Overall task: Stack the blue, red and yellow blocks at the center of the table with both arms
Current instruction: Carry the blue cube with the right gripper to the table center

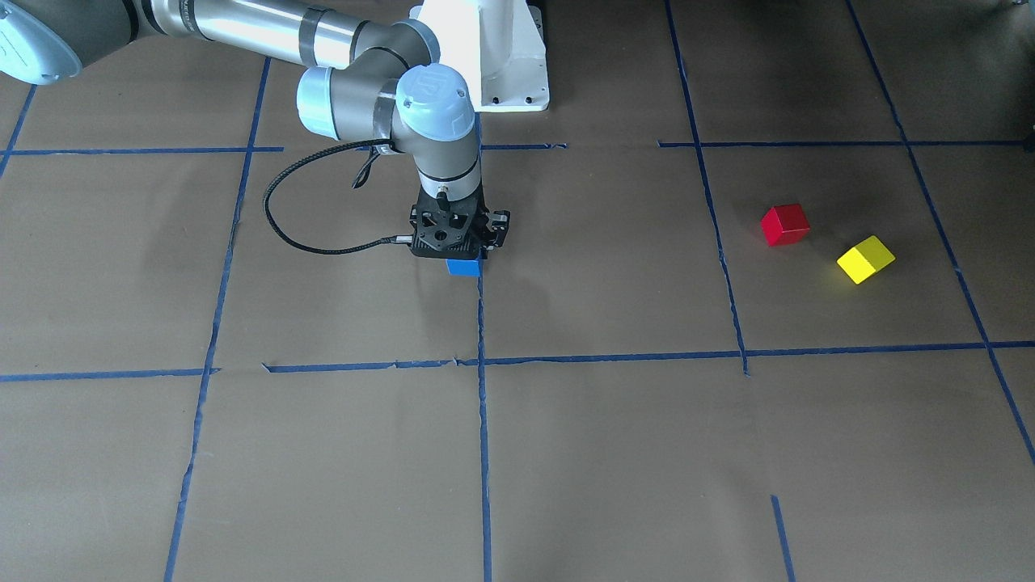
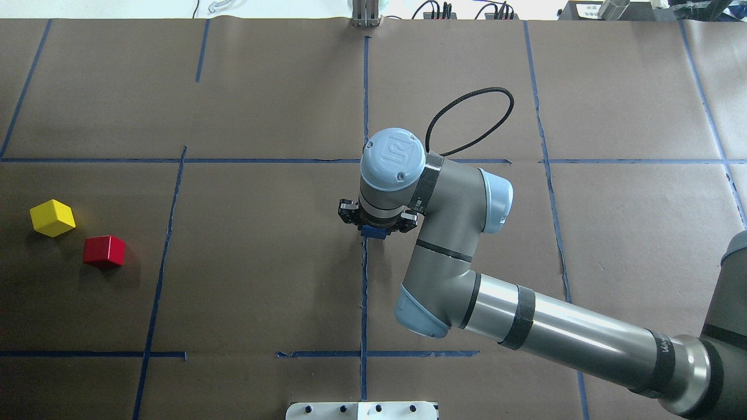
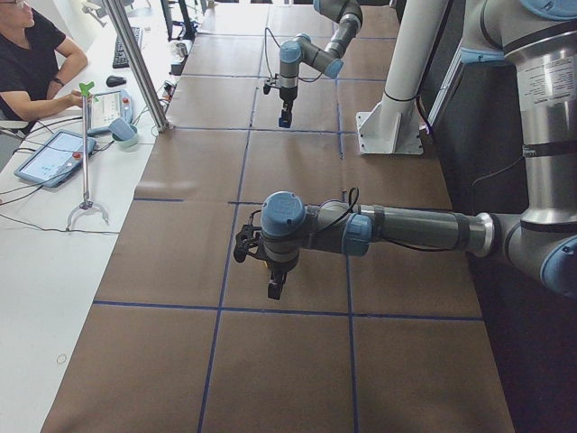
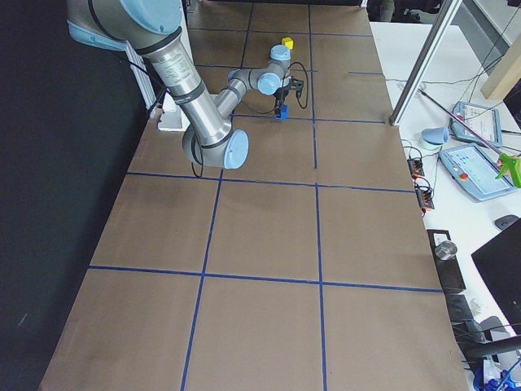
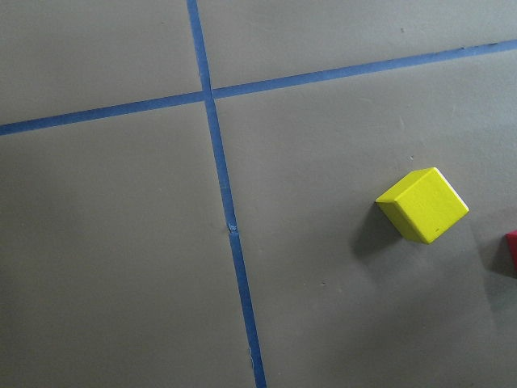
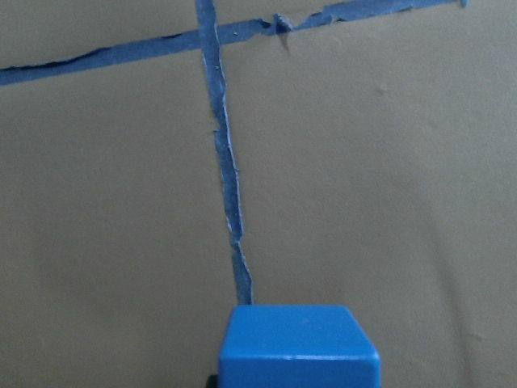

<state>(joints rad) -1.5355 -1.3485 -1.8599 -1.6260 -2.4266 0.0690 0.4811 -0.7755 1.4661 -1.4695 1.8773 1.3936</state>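
My right gripper [image 1: 461,255] points straight down at the table's middle, shut on the blue block [image 1: 465,267] [image 2: 373,232], which sits on a tape line; whether it touches the paper I cannot tell. The right wrist view shows that blue block [image 6: 297,347] at its bottom edge. The red block [image 1: 784,225] [image 2: 104,251] and yellow block [image 1: 865,259] [image 2: 52,217] lie close together, apart, on the robot's left side. The left wrist view looks down on the yellow block [image 5: 422,205] and a sliver of red block [image 5: 512,252]. My left gripper [image 3: 275,287] shows only from the side; its state I cannot tell.
The white pedestal base [image 1: 501,56] stands at the robot's edge of the table. A black cable loop [image 2: 473,116] hangs off the right wrist. A person [image 3: 36,63] sits at a side desk with tablets beyond a metal post [image 3: 135,63].
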